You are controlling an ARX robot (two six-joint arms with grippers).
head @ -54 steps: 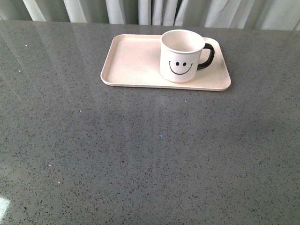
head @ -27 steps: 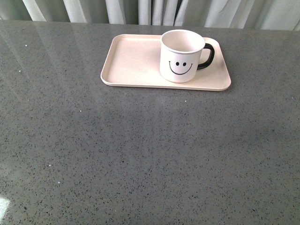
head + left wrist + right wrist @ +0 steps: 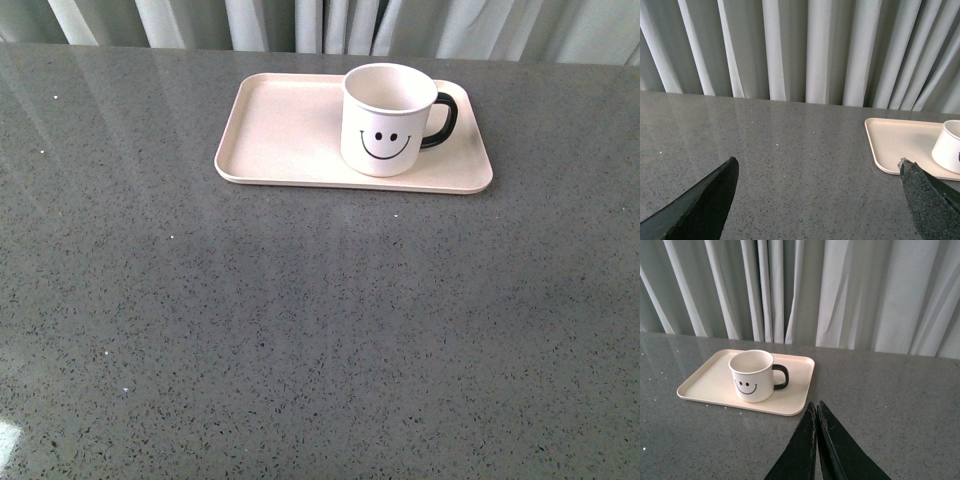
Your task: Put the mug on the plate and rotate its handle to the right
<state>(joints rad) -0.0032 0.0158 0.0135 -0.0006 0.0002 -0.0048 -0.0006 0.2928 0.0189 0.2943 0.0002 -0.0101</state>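
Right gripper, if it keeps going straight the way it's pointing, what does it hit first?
Probably nothing on the table: the right gripper, shut, points past the plate's near corner toward the curtain. Depth is unclear.

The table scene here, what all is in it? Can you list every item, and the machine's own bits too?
mug: one, cream-white with a black smiley face, upright on the right part of the plate
handle: one, glossy black, on the mug's right side in the front view
plate: one, pale pink, rectangular, on the far part of the table
table: one, speckled grey
curtain: pale grey-white folds behind the table
left gripper: one, dark, fingers spread wide, holding nothing
right gripper: one, dark, fingertips closed together, holding nothing, away from the plate
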